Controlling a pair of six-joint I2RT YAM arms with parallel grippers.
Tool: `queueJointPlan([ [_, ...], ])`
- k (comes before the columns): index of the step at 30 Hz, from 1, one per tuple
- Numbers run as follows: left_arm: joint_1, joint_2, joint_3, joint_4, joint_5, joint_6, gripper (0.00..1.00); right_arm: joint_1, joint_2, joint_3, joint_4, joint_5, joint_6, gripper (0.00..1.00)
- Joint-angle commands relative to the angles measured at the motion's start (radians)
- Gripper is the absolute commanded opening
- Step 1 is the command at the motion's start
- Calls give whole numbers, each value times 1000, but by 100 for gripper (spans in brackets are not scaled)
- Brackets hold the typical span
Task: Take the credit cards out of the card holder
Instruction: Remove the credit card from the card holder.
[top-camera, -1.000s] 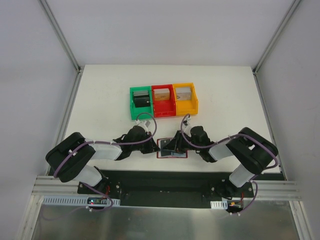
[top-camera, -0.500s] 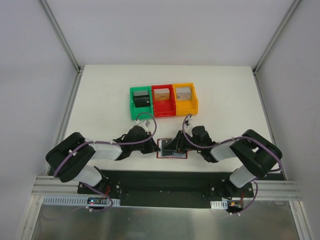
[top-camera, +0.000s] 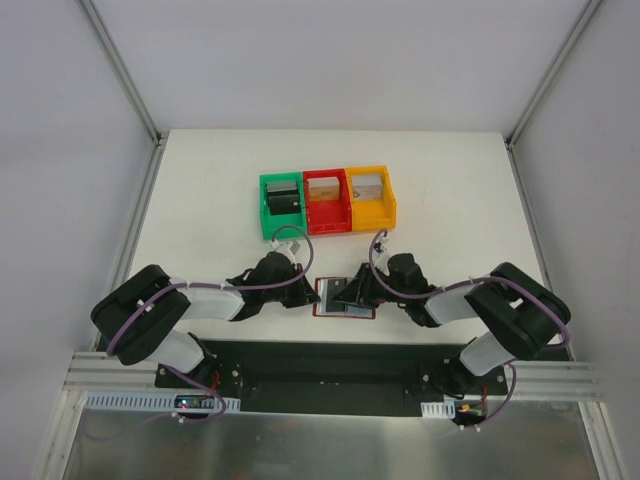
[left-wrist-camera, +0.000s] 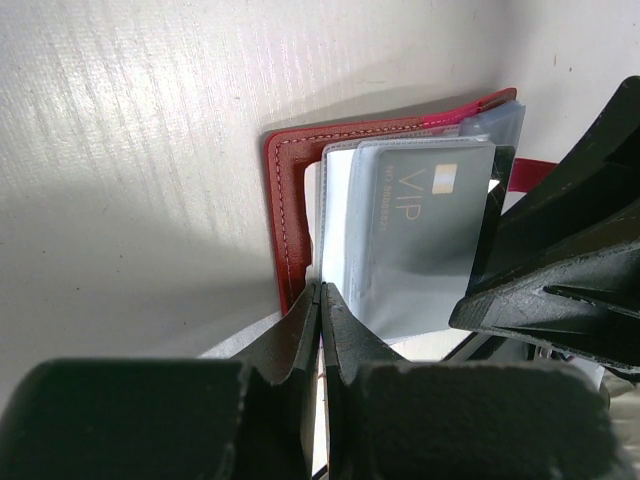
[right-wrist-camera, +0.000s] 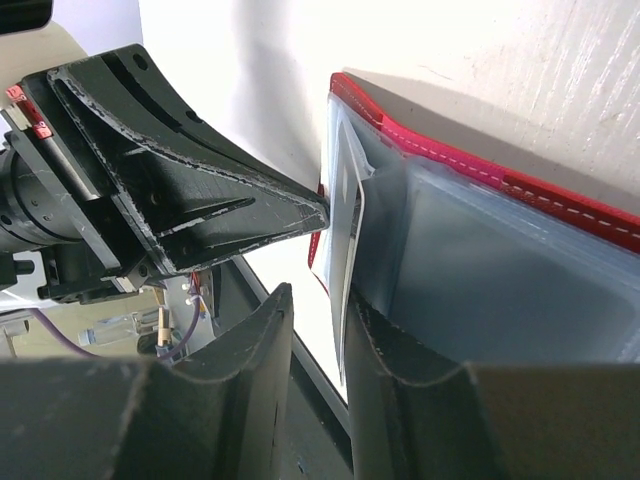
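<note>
- White tabletop (top-camera: 200, 190): coloured bins (top-camera: 327, 202) sat behind the card holder (left-wrist-camera: 285, 200).
- Left pincer (left-wrist-camera: 321, 292) clenched; right pincer (right-wrist-camera: 318, 300) slightly parted around credit cards (left-wrist-camera: 430, 210), both pincers largely hiding them overhead.

The only lettering that can be read is "VIP", in pale capitals on the grey card (left-wrist-camera: 420, 230), seen from the left wrist. The card lies face up in a clear sleeve (left-wrist-camera: 340, 250) of the open red holder (left-wrist-camera: 290, 200). The letters stand in the card's upper half, just left of a small gold chip (left-wrist-camera: 445, 178). Directly beneath "VIP" runs one line of finer print, too small to make out. From the right wrist, the sleeves show no print that can be read. From above, the card, the holder and what sits in the bins (top-camera: 326, 224) are too small for any label to be read.
</note>
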Motion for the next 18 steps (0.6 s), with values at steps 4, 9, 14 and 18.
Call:
queueJointPlan([
  [4,-9,23,-31,-126,-66,14,0,-15,-44,-10,20,-21,-19,26],
  [9,-7,23,-33,-126,-68,10,0,-21,-52,-15,20,-21,-19,25],
  [14,-7,21,-36,-126,-66,11,0,-31,-64,-21,15,-24,-21,23],
  [18,-9,23,-37,-124,-69,8,0,-37,-70,-24,9,-24,-21,20],
])
